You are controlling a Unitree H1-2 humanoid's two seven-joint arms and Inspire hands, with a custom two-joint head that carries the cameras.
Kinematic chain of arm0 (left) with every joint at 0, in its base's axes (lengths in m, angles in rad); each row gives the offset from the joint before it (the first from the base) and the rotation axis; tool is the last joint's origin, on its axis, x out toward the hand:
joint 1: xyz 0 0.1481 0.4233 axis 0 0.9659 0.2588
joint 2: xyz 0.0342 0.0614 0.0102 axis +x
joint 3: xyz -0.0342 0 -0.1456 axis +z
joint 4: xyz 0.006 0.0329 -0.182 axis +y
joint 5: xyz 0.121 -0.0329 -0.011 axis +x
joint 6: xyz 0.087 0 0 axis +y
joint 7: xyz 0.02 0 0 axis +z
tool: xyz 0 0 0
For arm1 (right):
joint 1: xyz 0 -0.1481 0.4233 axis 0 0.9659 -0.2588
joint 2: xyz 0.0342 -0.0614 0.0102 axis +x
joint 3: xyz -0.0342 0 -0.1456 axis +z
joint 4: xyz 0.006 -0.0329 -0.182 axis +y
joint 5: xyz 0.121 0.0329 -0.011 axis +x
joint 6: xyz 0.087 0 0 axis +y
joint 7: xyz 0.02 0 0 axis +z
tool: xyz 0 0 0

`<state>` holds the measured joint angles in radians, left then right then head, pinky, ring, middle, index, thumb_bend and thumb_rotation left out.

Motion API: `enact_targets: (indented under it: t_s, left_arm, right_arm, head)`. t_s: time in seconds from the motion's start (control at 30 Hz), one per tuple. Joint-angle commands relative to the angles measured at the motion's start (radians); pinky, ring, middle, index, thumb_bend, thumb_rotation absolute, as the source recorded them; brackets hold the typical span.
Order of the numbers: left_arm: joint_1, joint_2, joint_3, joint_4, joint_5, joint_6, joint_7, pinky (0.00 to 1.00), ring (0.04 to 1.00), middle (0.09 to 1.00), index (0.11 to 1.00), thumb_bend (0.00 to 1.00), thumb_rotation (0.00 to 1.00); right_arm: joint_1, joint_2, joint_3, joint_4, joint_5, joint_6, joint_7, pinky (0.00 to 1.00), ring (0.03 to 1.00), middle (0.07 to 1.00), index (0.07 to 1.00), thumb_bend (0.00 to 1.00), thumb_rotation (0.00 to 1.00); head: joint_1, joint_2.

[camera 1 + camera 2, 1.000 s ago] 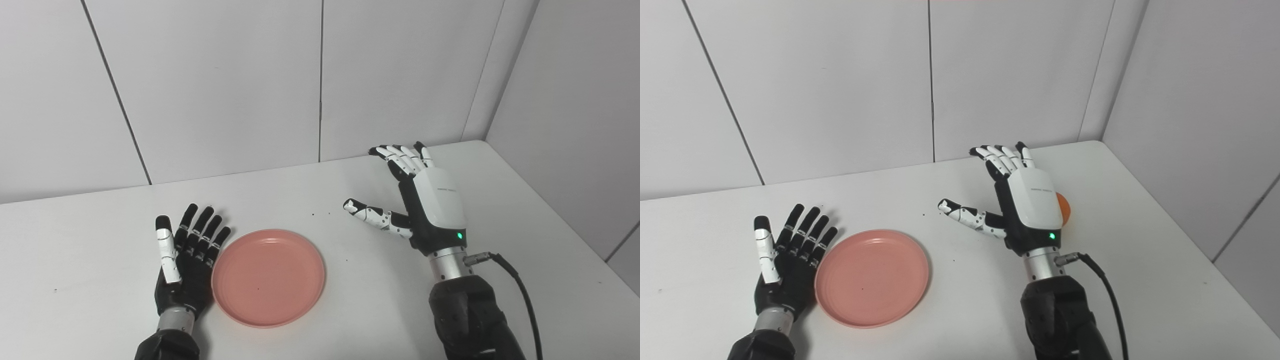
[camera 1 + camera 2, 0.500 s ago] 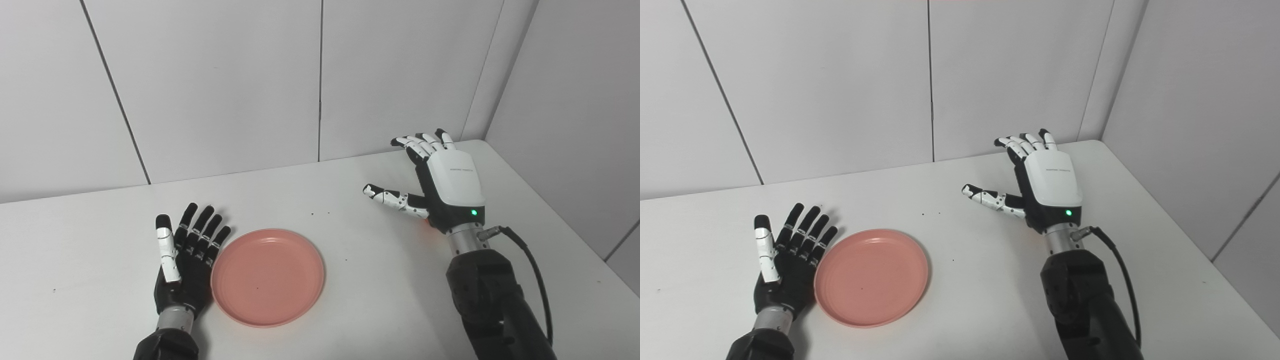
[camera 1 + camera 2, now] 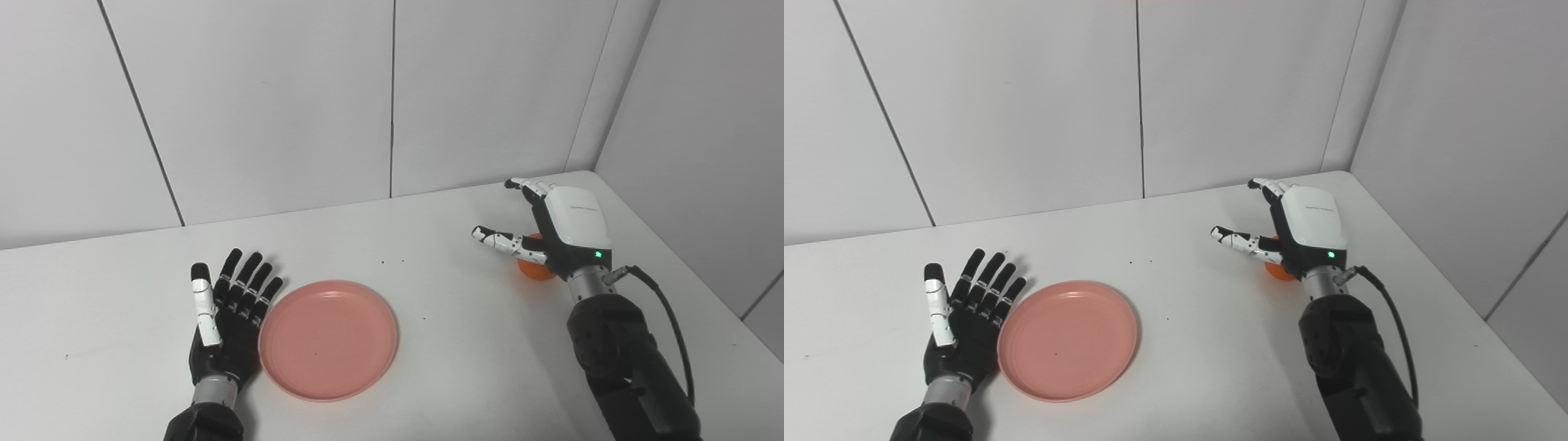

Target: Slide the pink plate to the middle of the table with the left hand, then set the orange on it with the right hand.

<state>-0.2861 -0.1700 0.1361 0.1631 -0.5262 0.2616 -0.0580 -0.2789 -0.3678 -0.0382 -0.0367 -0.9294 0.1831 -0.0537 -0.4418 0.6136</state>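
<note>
Left eye view: white desk [image 3: 429, 367] against white walls. Pink plate [image 3: 329, 340] flat on the desk, a bit left of the middle. Left hand [image 3: 229, 318] lying flat just beside the plate's left rim, palm up, fingers spread wide, holding nothing. Hard to tell if touching the rim or only very near. Right hand [image 3: 560, 229] far over on the right side, near the back corner, well apart from the plate. Fingers together and curled down, thumb sticking out to the left. Orange [image 3: 534, 269] sitting on the desk right under that hand, mostly hidden, only a bit peeking out below the palm. Not gripped yet, as far as can be seen. Green light glowing on the wrist, black cable hanging off it.

Right eye view: same scene, seen from a little to the side. Plate [image 3: 1067, 340] empty, left hand [image 3: 968, 324] open beside it. Right hand [image 3: 1295, 233] open over the orange [image 3: 1276, 271], a small orange bit showing under the palm, next to the thumb.
</note>
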Motion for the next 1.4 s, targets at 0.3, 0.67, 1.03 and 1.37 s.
enact_targets:
  t_s: [0.3, 0.67, 1.03, 1.37]
  left_arm:
    - [0.063, -0.001, 0.007, 0.075, 0.027, 0.070, 0.050, 0.80, 0.864, 0.835, 0.864, 0.75, 0.74]
    - [0.066, -0.006, 0.009, 0.070, 0.025, 0.072, 0.054, 0.78, 0.854, 0.822, 0.855, 0.75, 0.74]
    - [0.069, -0.007, 0.008, 0.068, 0.024, 0.070, 0.049, 0.79, 0.860, 0.821, 0.864, 0.76, 0.73]
    - [0.075, -0.012, 0.005, 0.058, 0.032, 0.073, 0.059, 0.78, 0.861, 0.820, 0.861, 0.75, 0.74]
  right_arm:
    - [-0.081, -0.077, 0.015, 0.088, 0.020, 0.000, -0.049, 0.69, 0.757, 0.773, 0.757, 0.85, 0.93]
    - [-0.090, -0.117, 0.050, 0.145, 0.031, 0.005, -0.048, 0.68, 0.752, 0.772, 0.754, 0.85, 0.91]
    - [-0.090, -0.130, 0.086, 0.184, 0.039, 0.018, -0.032, 0.72, 0.754, 0.770, 0.748, 0.85, 0.89]
    - [-0.073, -0.125, 0.122, 0.222, 0.035, 0.022, -0.026, 0.71, 0.761, 0.775, 0.759, 0.84, 0.88]
  head:
    - [0.002, 0.001]
    - [0.008, 0.006]
    - [0.014, 0.008]
    - [0.016, 0.011]
